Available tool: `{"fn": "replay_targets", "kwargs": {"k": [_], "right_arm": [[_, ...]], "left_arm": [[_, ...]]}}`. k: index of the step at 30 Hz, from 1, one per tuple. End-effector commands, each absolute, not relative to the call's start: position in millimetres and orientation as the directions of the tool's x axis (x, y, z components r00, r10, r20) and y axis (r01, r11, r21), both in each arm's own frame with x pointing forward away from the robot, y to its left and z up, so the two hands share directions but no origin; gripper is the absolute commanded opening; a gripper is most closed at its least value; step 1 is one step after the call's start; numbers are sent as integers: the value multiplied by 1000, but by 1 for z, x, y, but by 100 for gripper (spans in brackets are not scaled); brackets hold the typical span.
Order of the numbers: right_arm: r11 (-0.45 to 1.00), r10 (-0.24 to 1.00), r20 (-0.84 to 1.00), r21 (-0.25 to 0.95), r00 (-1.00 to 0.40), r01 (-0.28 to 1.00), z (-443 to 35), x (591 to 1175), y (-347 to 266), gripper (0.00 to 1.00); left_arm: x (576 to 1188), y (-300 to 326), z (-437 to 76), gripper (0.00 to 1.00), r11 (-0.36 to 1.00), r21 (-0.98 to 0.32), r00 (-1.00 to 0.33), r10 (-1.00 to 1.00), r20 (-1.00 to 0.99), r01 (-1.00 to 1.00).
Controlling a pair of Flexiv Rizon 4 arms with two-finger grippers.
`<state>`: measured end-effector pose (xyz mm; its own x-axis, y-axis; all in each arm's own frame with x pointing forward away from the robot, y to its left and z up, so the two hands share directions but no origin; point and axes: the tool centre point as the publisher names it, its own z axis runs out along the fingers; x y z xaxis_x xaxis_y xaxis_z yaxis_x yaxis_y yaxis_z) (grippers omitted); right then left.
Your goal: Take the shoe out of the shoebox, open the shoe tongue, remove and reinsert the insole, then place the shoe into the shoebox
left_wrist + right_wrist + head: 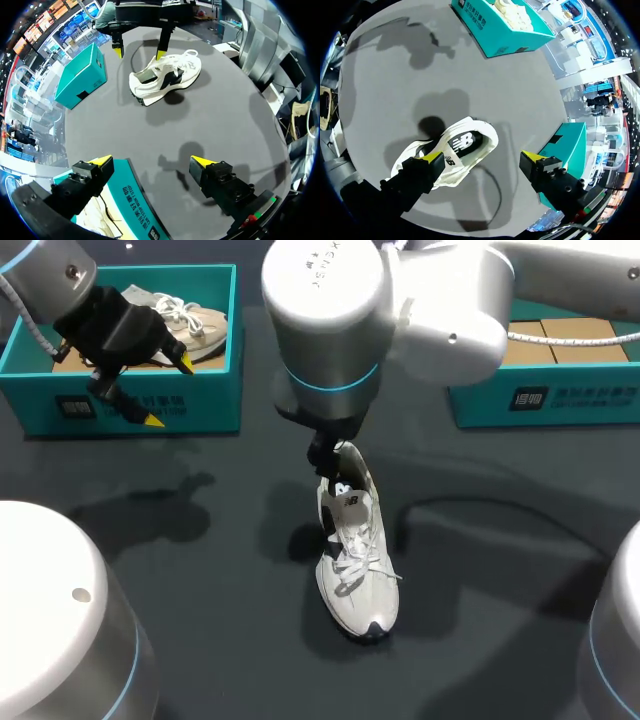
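**Right jaws wide at shoe heel; left jaws wide over left shoebox**

Right jaws: found spread wide, with nothing held. In the right wrist view one yellow fingertip (433, 158) is seen at the heel opening of the shoe (454, 149), while the other is seen off to the side of the shoe, over bare table (395, 80). Whether the first fingertip actually touches the collar cannot be told.

Right arm (325, 300): entered from the right and reaching past the middle of the table. Its wrist is pointed steeply down over the heel of the shoe.

Left jaws: found spread wide and holding nothing. In the left wrist view one fingertip (102, 161) is seen over the left shoebox (131, 197) and the other beyond its front wall, over the table. No contact with the box is observed.

Left arm (110, 325): held over the left shoebox at the far left of the table, with the fingers tilted down toward its front wall.

Shoe: white with dark side panels, standing on its sole on the table, out of both boxes. Its heel is turned toward the boxes and its toe toward the near edge. It is laced.

A second white shoe (190, 320) is seen lying inside the left shoebox. The right shoebox (560, 400) is placed at the far right, well apart from the shoe.
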<state>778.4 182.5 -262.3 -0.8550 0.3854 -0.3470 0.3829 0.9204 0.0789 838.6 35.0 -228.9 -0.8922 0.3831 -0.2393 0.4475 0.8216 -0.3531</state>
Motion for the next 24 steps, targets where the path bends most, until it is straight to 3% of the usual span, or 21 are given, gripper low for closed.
{"fn": "replay_targets", "kwargs": {"k": [1,7,24], "right_arm": [[965,253,-337,18,-907,263,-264,792,184,100],[993,85,-288,-58,-954,106,-269,809,193,100],[996,-61,-233,-80,-970,-43,-307,824,189,100]], "left_arm": [[838,35,-229,100,823,-350,-892,384,-239,448],[838,35,-229,100,823,-350,-892,384,-239,448],[838,35,-229,100,823,-350,-892,384,-239,448]]}}
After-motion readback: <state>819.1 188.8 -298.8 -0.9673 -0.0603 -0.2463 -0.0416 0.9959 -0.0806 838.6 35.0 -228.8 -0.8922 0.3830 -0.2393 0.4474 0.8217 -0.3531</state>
